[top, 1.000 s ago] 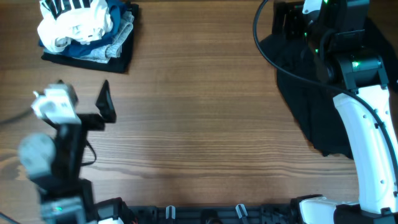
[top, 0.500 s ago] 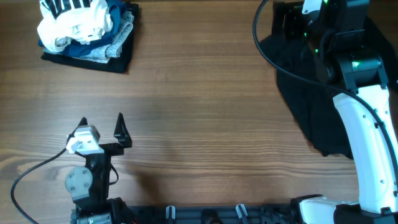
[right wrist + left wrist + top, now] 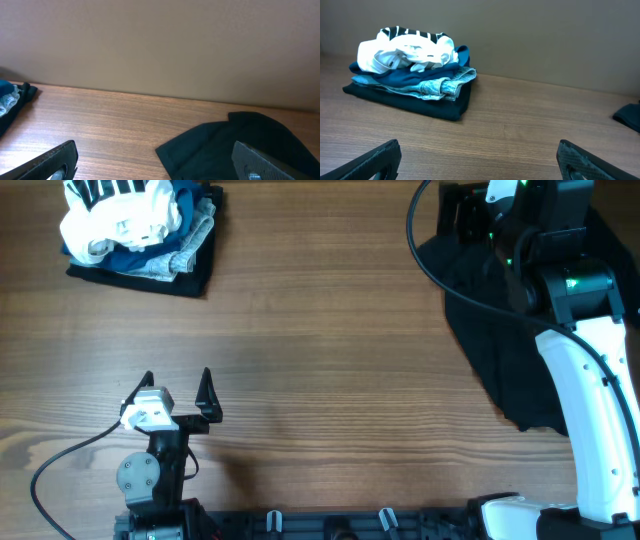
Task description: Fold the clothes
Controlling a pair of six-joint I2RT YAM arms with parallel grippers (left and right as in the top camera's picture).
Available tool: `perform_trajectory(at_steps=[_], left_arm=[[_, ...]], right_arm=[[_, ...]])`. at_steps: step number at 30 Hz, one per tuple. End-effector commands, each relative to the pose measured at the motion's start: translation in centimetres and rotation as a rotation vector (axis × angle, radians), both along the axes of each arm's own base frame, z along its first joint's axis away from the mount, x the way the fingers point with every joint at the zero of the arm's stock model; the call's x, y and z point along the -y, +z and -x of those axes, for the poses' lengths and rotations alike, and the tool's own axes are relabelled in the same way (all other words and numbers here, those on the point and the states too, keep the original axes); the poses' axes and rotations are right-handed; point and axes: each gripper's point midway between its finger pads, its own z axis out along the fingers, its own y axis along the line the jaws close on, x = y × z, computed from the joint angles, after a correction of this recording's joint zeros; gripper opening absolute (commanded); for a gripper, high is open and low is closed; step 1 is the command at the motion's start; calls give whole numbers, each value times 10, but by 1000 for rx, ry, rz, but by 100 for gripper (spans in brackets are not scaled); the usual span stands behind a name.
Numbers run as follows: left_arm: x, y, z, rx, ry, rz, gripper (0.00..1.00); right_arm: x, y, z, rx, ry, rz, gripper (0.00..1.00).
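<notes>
A crumpled white shirt with black stripes (image 3: 120, 215) lies on top of a folded stack at the table's far left; it also shows in the left wrist view (image 3: 410, 50). A large plain black garment (image 3: 490, 330) lies spread out at the right, under my right arm, and shows in the right wrist view (image 3: 225, 145). My left gripper (image 3: 177, 380) is open and empty low over bare wood near the front left, well short of the stack (image 3: 480, 167). My right gripper (image 3: 157, 167) is open and empty over the black garment's left edge.
The stack under the white shirt is folded blue, denim and black pieces (image 3: 175, 255), seen in the left wrist view (image 3: 425, 90). The wooden table (image 3: 330, 330) runs between the stack and the black garment. A cable (image 3: 60, 465) trails from the left arm.
My left arm has swung right and drawn back toward the front edge, its open gripper now lower and further right. The right arm and the clothes have not moved.
</notes>
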Motion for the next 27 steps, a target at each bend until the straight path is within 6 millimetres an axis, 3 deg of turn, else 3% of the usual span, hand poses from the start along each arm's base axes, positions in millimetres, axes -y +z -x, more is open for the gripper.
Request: perform_trajectory(at_steps=[1,6,15,19,23,27], left_arm=[[-1,-3,0,-1,8,-9,100],[-1,-3,0,-1,8,-9,100],[-1,-3,0,-1,8,-9,100],[-1,-3,0,-1,8,-9,100],[-1,-3,0,-1,8,-9,100],[-1,-3,0,-1,8,-9,100]], right_arm=[[-1,-3,-2,-7,-1,-13,100],[-1,-3,-2,-7,-1,-12,100],[7,-26,7,-104,-3,10,100],[7,-18,6,-76,-3,6,100],[-2,-14,33,29,57,-40,100],[2,-43,82,228,67,-123,100]])
